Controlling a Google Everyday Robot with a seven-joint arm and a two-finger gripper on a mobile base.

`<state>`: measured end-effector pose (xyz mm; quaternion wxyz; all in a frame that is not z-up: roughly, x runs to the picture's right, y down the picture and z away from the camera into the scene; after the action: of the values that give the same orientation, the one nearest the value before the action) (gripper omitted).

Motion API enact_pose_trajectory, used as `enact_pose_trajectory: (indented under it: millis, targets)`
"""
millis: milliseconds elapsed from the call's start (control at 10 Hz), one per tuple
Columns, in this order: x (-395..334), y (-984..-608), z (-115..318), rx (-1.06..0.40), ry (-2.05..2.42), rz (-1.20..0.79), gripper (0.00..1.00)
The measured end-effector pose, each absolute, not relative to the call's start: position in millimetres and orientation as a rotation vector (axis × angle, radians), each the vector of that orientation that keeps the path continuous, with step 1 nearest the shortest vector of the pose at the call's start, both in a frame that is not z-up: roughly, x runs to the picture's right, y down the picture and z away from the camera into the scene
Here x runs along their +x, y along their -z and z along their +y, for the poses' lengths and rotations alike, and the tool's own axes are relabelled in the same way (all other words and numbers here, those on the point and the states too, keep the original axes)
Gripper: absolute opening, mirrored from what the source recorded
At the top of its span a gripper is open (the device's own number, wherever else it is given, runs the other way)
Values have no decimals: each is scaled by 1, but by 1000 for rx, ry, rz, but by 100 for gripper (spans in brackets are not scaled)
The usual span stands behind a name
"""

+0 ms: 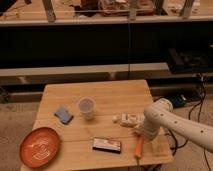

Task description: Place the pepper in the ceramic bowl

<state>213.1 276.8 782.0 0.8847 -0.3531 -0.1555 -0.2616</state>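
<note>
pepper (138,147) lies just beside our released hand (139,132), long axis toward the surface's (100,95) front edge; we hold nothing.

One wooden table (110,92) carries one orange bowl (40,147), one pepper (138,147), one clear cup (86,107), one blue sponge (63,115), one dark box (107,145) and one pale packet (127,120). One robot arm (185,127) reaches in from the right, its single gripper (141,132) low between packet and pepper.
</note>
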Motion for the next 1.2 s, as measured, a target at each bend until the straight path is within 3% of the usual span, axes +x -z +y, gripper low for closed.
enact_pose_trajectory:
  millis: [600,900,1200]
  targets:
    - [219,-786,280,-738,555,-330,79]
    - [221,-788,282,-742,562,-335,60]
    - [223,-790,284,-744,570,-342,59]
